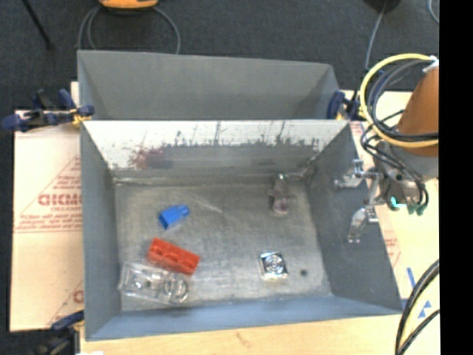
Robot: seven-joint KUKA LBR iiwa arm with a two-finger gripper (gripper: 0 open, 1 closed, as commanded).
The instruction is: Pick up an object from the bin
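My pincer point(352, 204) hangs over the right wall of the bin point(222, 135), fingers apart, I think, and holding nothing. Nearest lies the grey lump near the back wall. I should move left above it, straddle it squarely, then descend.

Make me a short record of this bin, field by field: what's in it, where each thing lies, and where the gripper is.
bin: grey metal
gripper: over the right wall, open, holding nothing
blue piece: left of the floor's middle
red brick: front left
clear plastic piece: front-left corner, by the red brick
silver square thing: front right
grey lump: near the back wall
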